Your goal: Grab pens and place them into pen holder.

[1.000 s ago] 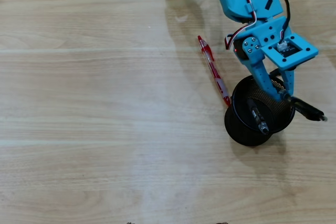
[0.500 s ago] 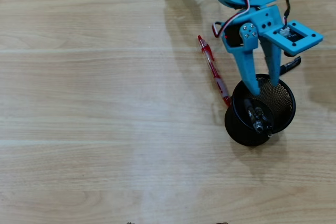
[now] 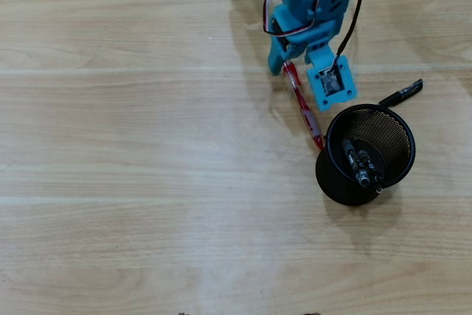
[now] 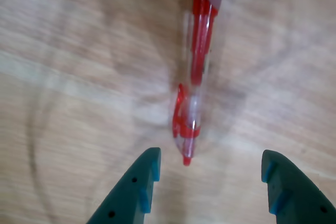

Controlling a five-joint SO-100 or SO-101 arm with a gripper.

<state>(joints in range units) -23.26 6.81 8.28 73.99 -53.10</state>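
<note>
Although the arm crowds the top of the overhead view, the red-and-clear pen (image 3: pixel 303 106) shows plainly on the table (image 3: pixel 110 182), its long axis running from about eleven o'clock down to five, the lower end just beside the rim of the pen holder (image 3: pixel 366 155). Dark pens (image 3: pixel 359 163) already lean inside the cup, and an all-black pen (image 3: pixel 401 94) lies at its one o'clock.

In the wrist view the gripper (image 4: pixel 210 182) stands partly open with nothing between its teal fingers (image 4: pixel 137 192); the red pen's end points to six o'clock, toward the gap, and the barrel runs up to twelve. It looks light, stiff and smooth, likely to roll or slip, so I would pinch across the barrel near its middle.
</note>
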